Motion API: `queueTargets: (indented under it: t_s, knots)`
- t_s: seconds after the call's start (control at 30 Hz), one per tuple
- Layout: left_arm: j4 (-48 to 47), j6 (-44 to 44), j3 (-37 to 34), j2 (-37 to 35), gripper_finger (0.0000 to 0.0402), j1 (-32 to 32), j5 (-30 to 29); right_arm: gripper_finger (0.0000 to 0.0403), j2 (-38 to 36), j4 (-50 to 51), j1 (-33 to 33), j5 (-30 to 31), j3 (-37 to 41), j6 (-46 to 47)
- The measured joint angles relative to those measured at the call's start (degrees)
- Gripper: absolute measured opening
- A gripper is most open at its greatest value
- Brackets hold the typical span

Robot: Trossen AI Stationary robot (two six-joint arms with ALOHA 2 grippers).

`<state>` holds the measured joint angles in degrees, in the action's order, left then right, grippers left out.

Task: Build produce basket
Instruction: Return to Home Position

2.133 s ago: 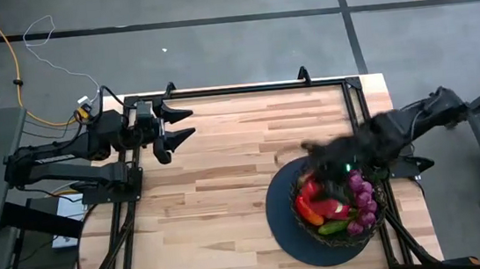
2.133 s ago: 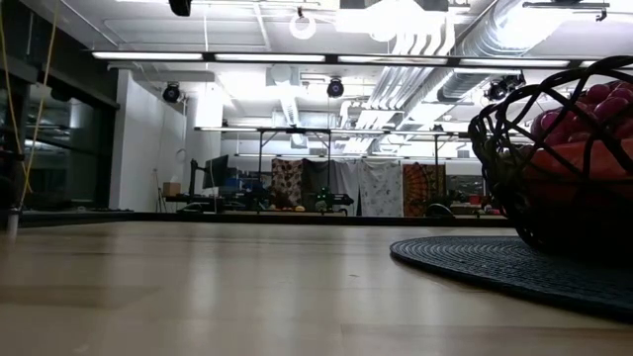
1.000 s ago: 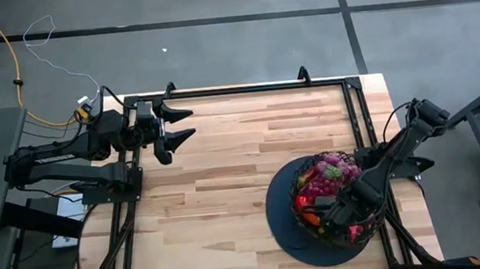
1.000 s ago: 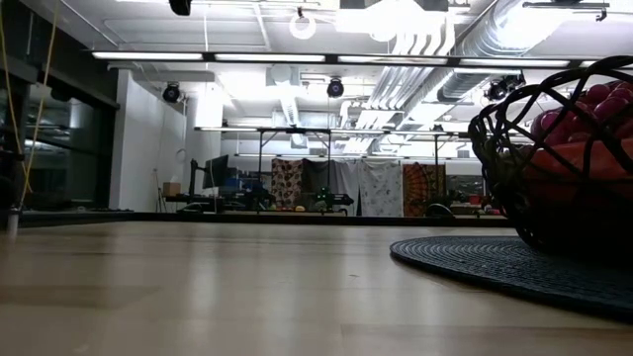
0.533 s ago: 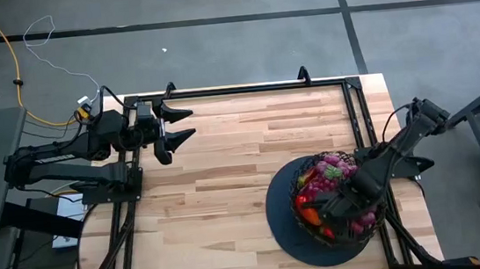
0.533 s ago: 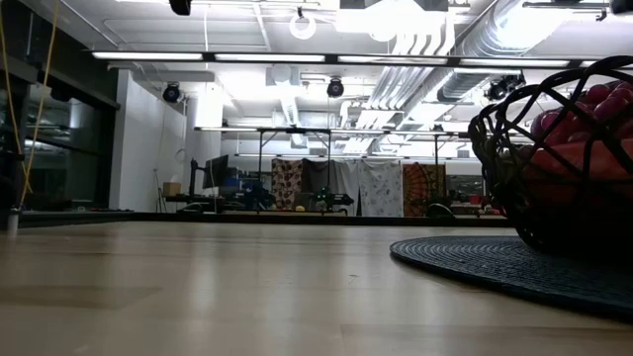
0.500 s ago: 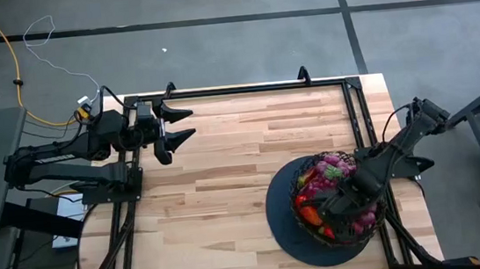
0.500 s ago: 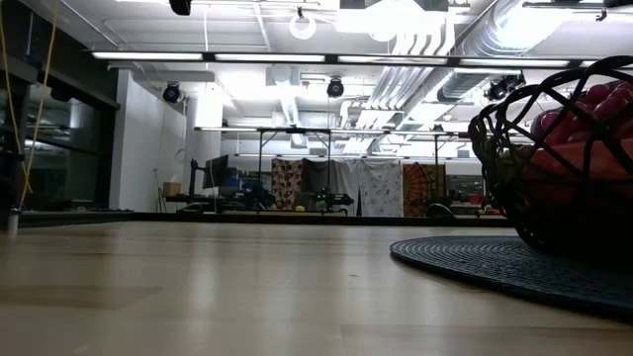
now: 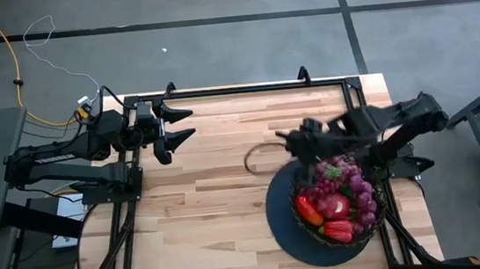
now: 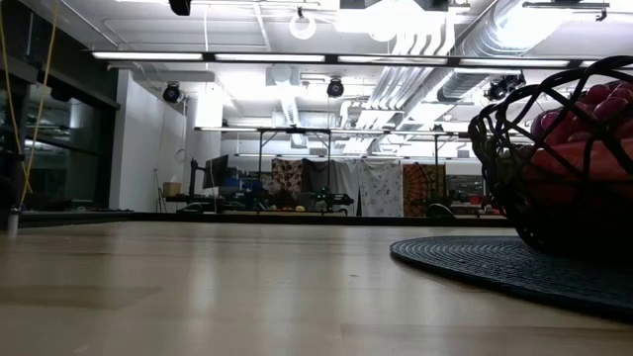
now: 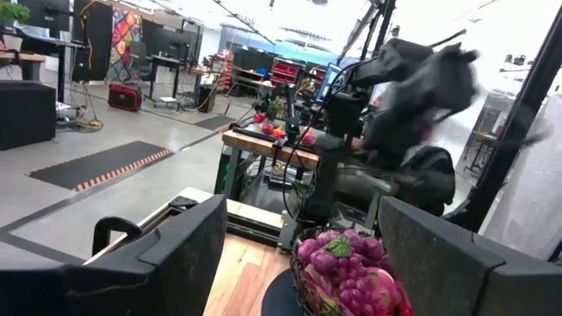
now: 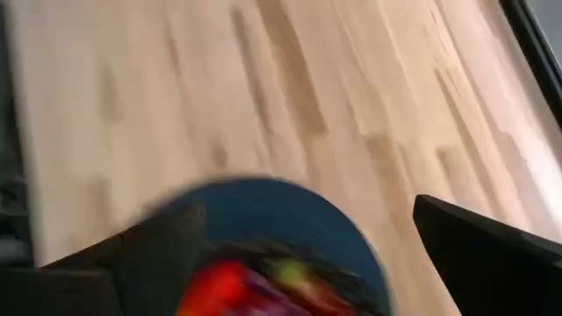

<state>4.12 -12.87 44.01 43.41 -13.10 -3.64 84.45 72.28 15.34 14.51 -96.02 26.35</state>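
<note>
The black wire basket (image 9: 298,205) stands on its dark round disc base (image 9: 282,223) near the table's right edge, filled with produce (image 9: 342,202): purple grapes, red peppers, a green piece. The low view shows the basket (image 10: 524,129) and red and pink fruit (image 10: 584,119) at the right. My right gripper (image 9: 293,140) hovers, blurred, over the basket's far-left rim; in its wrist view it (image 12: 303,254) is open, with nothing between the fingers. My left gripper (image 9: 182,124) waits open at the far-left corner, above the table.
Bare wood lies left of the disc base, from the middle of the table to the left arm. A black frame rail (image 9: 236,91) runs along the far edge and another down the right side. The left wrist view shows the basket (image 11: 303,285) below the right arm (image 11: 413,88).
My right gripper, which was above the produce in the basket, has swung toward the table's far-left side, moving fast. The produce it covered shows again. The basket has stayed in place.
</note>
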Motion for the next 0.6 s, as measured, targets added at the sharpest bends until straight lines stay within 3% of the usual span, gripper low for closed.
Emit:
queueTargets:
  t_s: [0.1,0.23,0.4,0.6]
  knots:
    - [0.00,0.01,0.00,-0.01,0.0284,0.00,0.00,0.0399,-2.78,-1.81,-4.24,-5.08,7.31,-6.74]
    - [-0.22,3.02,0.00,0.01,0.0284,0.02,0.28,0.0399,-10.18,-15.58,-10.43,-14.22,22.52,-10.42]
    - [-5.27,6.18,0.02,0.27,0.0284,0.04,1.47,0.0399,-16.98,-43.87,-16.82,-18.12,36.31,-9.95]
    - [-9.28,8.71,0.03,1.79,0.0284,0.04,1.49,0.0399,-18.36,-77.72,-19.49,-16.47,43.71,-15.08]
